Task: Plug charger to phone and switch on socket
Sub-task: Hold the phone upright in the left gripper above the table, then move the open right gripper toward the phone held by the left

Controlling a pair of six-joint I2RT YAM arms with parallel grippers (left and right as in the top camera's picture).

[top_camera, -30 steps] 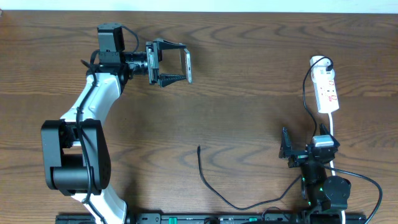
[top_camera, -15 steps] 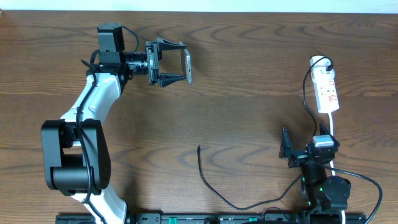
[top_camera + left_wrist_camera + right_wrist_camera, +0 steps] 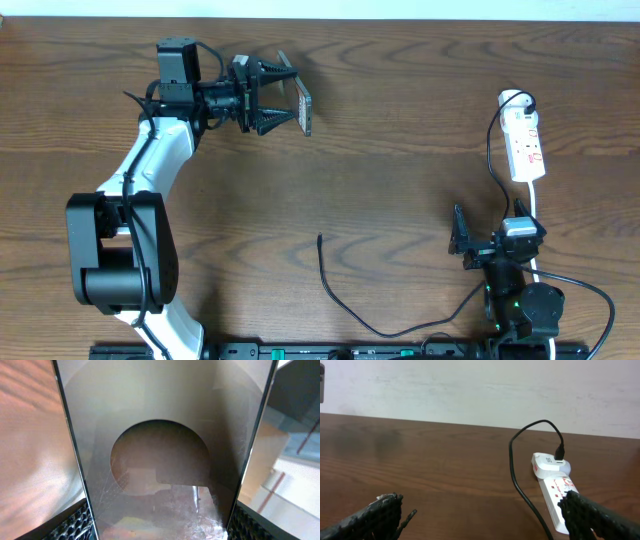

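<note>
The left gripper [image 3: 284,97] is clenched on the phone [image 3: 304,104], seemingly edge-up over the far table [image 3: 400,180], with the charger [image 3: 330,287] tip lying well apart frontward, level with the spread-open right gripper [image 3: 461,240].

Bright, even room light washes the brown worktop [image 3: 400,180], with soft, faint shadows beside the left arm [image 3: 150,170] near the far-left corner. Close to the left wrist lens, the phone [image 3: 165,435] shows pale glare, a dark rounded reflection and fine scratches. The socket [image 3: 555,495] reads sharp; the right claw [image 3: 485,530] blurs at the frame's bottom corners.
</note>
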